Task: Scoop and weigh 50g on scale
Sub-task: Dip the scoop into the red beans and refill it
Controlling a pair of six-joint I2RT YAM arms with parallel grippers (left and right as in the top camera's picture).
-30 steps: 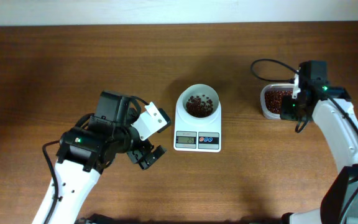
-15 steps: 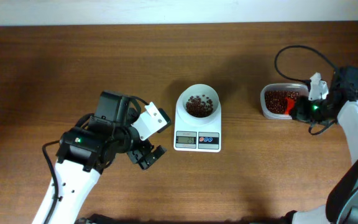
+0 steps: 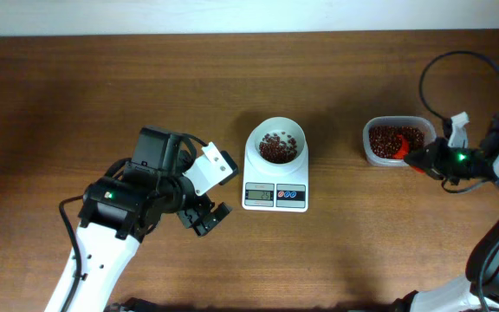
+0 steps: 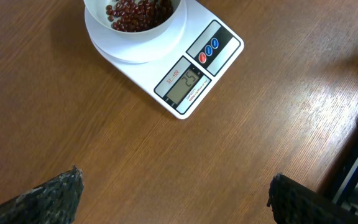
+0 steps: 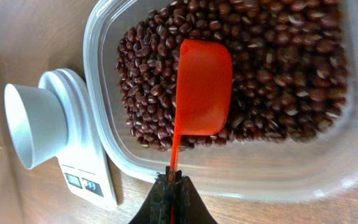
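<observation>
The white scale (image 3: 275,178) stands mid-table, its round bowl (image 3: 275,143) holding some red beans; it also shows in the left wrist view as the scale (image 4: 179,68) and in the right wrist view as the scale (image 5: 73,155). My left gripper (image 3: 204,217) hovers open over bare wood to the scale's left, its fingertips (image 4: 55,196) wide apart. My right gripper (image 3: 423,159) is shut on the thin handle of an orange scoop (image 5: 202,87), whose bowl lies on the beans in the clear tub (image 5: 104,124). In the overhead view the scoop (image 3: 403,149) sits at the tub's (image 3: 395,139) right side.
The tub of red beans stands right of the scale, near the right arm. A black cable (image 3: 457,65) loops above the right arm. The table's far edge meets a pale wall (image 3: 232,13).
My right gripper has turned at the wrist, staying by the tub while the scoop stays in the beans. The left arm and scale have not moved.
</observation>
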